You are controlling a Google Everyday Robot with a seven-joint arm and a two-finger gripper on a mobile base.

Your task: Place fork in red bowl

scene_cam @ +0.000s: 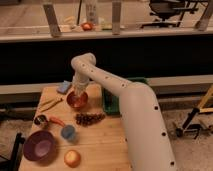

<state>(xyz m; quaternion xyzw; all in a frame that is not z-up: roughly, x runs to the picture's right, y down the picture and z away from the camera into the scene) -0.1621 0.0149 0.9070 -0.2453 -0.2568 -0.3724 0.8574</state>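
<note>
The red bowl (77, 101) sits on the wooden table (100, 145), left of centre, with a glossy orange-red inside. My gripper (77, 91) hangs straight down over the bowl's far rim, at the end of the white arm (125, 95). It holds nothing. Bananas lie flat on the table just left of the bowl, apart from the gripper.
A grape bunch (90, 118) lies right in front of the bowl. A purple bowl (39, 146), blue cup (68, 132), round orange fruit (72, 158), carrot (56, 121) and blue sponge (64, 87) surround it. A green tray (111, 100) stands at the right.
</note>
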